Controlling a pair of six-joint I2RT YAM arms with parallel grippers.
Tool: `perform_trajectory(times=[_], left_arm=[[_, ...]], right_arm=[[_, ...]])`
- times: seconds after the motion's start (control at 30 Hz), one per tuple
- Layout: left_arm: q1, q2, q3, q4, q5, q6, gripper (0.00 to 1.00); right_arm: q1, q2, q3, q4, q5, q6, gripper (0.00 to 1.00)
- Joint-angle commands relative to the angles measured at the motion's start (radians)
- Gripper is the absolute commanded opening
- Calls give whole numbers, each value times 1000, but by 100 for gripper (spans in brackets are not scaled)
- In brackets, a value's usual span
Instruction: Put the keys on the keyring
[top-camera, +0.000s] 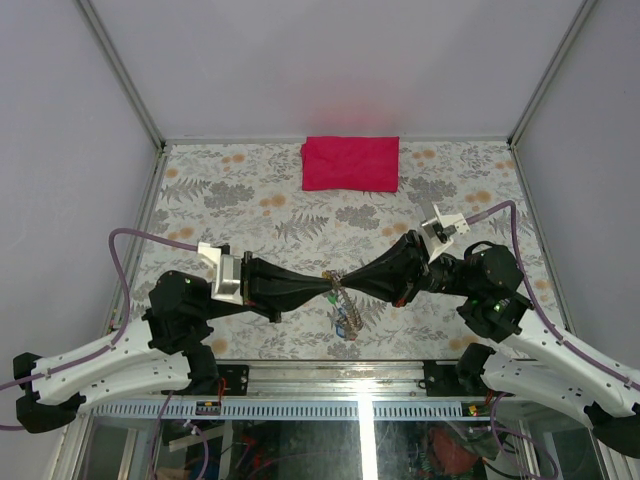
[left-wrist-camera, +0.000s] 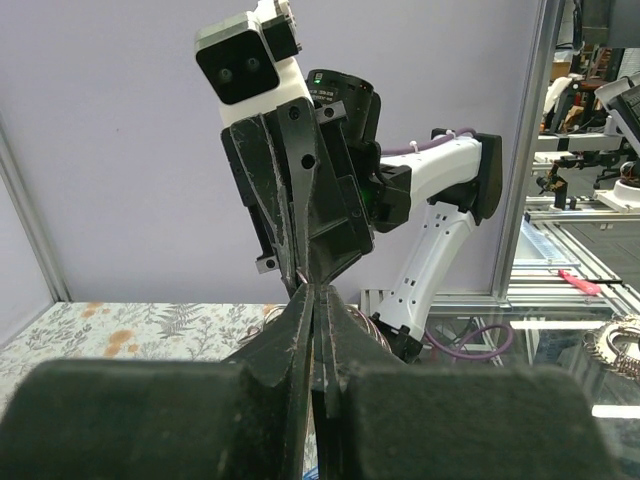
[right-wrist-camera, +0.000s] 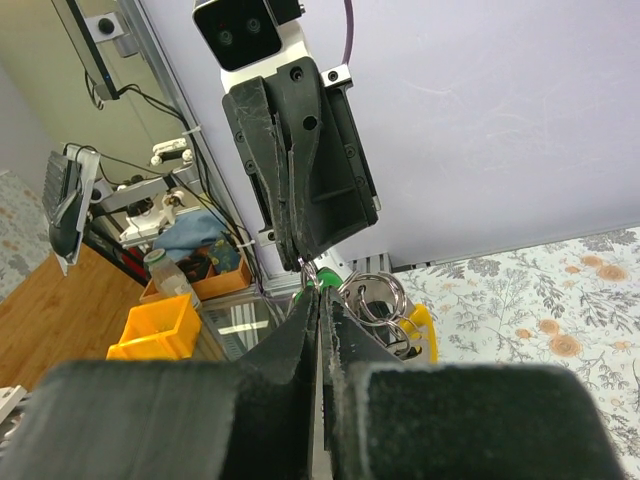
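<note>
1. A grey floral-print table top stands between pale walls; one folded red cloth lies at its far edge.
2. One bunch of small silvery keys with coloured plastic tags is too tangled to count.
3. Off the table, a yellow plastic bin hides its contents.
4. The left gripper and right gripper meet tip to tip, jaws pressed together; the keys hang below, the thin silvery wire keyring just beside the right fingers.

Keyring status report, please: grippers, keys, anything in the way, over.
Both shut: left gripper, right gripper, tips meeting mid-table. Bunched at the tips: keyring, keys. Far back: red cloth, out of the way.
</note>
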Motion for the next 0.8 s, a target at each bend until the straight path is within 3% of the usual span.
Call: perform_trajectory(times=[0.0,0.77], left_arm=[[-1,-6,31,-43,7,23,0],[-3,-21,26,-129,-38,57,0]], right_arm=[[0,-26,24,71,79,13,0],[1,-92,20,9,242,32,0]])
